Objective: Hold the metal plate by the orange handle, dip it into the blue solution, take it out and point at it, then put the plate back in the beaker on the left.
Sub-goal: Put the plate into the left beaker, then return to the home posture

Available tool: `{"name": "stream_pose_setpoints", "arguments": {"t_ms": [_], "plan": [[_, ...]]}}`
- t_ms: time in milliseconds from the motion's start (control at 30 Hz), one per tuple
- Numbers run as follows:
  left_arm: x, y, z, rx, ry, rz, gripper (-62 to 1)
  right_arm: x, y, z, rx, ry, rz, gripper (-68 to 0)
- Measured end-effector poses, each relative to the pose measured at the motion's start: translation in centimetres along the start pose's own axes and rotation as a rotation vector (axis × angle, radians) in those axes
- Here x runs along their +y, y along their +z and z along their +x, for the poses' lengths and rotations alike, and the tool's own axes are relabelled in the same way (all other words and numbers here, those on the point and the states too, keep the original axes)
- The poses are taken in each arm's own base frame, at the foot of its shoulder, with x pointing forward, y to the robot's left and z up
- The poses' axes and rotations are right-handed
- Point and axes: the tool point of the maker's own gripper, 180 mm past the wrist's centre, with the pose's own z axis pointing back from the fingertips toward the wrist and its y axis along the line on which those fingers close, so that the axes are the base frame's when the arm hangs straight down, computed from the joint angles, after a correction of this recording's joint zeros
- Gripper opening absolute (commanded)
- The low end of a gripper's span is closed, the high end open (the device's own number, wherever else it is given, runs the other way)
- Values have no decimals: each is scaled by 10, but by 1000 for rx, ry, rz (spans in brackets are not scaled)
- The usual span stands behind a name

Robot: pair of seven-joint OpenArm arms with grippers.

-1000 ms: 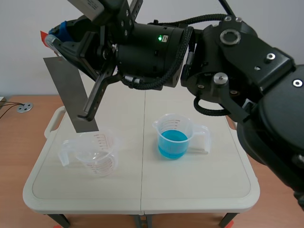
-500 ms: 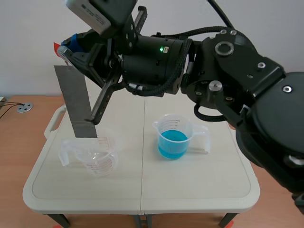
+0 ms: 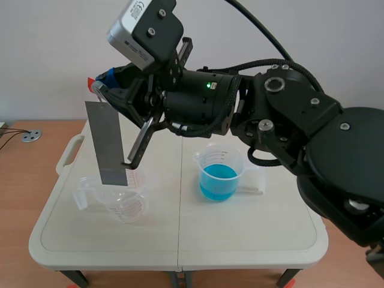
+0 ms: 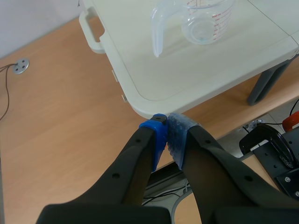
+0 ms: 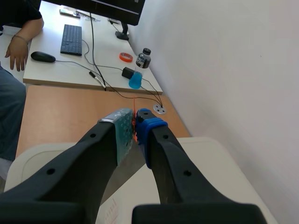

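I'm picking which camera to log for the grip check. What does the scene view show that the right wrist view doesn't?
Only the scene view: the whole grey metal plate and the clear plastic beaker of blue solution. Only the right wrist view: a white desk with a black keyboard, a black mouse and a person's hand. Both: the right gripper shut on the plate, the white table and, barely in the wrist view, the empty clear plastic beaker.

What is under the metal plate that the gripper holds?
The clear beaker stands under the metal plate; it looks empty. The plate's lower edge covers part of the rim, so whether it is inside cannot be seen.
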Motion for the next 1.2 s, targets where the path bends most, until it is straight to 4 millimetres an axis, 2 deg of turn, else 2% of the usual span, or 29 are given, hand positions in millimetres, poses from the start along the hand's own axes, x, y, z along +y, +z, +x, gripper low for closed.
{"name": "stream_pose_setpoints", "arguments": {"t_ms": [500, 900, 1200], "plan": [[0, 0, 0, 0, 0, 0, -573, 9, 1, -39, 46, -97, 4, -663], [0, 0, 0, 0, 0, 0, -573, 13, 1, -50, 42, -142, 2, -663], [0, 0, 0, 0, 0, 0, -573, 28, -4, -57, 48, -169, 38, -663]]}}
